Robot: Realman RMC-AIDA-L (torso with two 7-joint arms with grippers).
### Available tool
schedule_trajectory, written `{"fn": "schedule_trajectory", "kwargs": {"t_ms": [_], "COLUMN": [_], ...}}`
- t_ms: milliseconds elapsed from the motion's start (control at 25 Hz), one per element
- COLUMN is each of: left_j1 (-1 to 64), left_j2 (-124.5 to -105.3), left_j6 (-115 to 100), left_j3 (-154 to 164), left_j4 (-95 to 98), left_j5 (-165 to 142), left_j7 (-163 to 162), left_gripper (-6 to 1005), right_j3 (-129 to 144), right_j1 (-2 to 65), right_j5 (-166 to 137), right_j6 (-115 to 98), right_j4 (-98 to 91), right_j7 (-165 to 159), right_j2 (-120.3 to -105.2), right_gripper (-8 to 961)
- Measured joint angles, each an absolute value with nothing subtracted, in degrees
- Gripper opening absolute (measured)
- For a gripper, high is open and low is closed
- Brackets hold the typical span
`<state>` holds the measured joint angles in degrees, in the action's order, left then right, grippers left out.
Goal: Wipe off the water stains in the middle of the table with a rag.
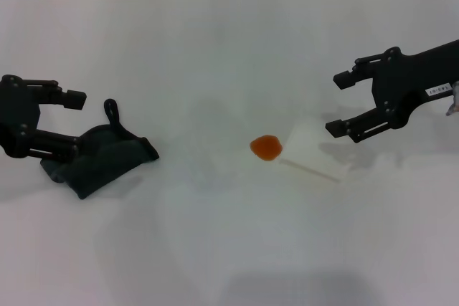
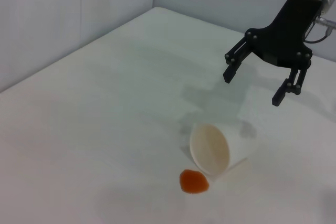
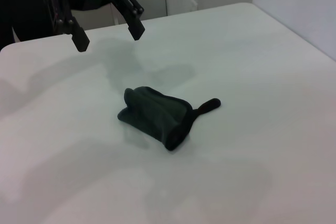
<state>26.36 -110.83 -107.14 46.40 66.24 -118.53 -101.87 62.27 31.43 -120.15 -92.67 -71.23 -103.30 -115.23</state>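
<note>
From the head view nothing is wiped yet: the orange stain (image 1: pixel 266 147) sits mid-worktop (image 1: pixel 229 48) touching a tipped cup (image 1: pixel 313 150), the rag (image 1: pixel 100 157) bunched by the left gripper (image 1: pixel 72 121), fingers spread, empty. Left wrist view: right gripper (image 2: pixel 253 85) wide open above the cup. Right wrist view: rag lying loose

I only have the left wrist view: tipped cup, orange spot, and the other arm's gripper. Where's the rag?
Observer: The rag lies bunched on the table on the robot's left, apart from the orange stain.
Operator: Is my left gripper on it?
Observer: No. The left gripper hangs open above the rag, as the right wrist view shows.
Operator: Is the right one carrying anything?
Observer: No, the right gripper is open and empty, near the paper cup.
</note>
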Motion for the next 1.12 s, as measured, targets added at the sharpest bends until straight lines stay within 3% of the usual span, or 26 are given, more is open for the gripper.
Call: {"fn": "schedule_trajectory", "kwargs": {"t_ms": [120, 960, 1120], "left_j1": [26.36, 27.14, 27.68], "left_j2": [-110.83, -110.22, -110.93], "left_j6": [-107.43, -110.83, -110.83], "left_j3": [46.4, 50.17, 51.64], "left_j4": [66.35, 69.25, 70.1], "left_j5": [-118.56, -122.54, -124.16], "left_j7": [-101.99, -102.94, -103.01], "left_gripper": [891, 889, 889], "right_j3": [62.39, 73.69, 74.39], "right_j1": [31.38, 44.1, 46.4], "right_j5": [-120.27, -138.61, -140.47], "right_j6": [-92.66, -95.22, -96.53], "right_j4": [-71.27, -71.64, -70.65], "right_j7": [-103.86, -128.08, -131.9], "right_j2": [-115.23, -115.1, -115.09], "right_gripper": [873, 859, 860]}}
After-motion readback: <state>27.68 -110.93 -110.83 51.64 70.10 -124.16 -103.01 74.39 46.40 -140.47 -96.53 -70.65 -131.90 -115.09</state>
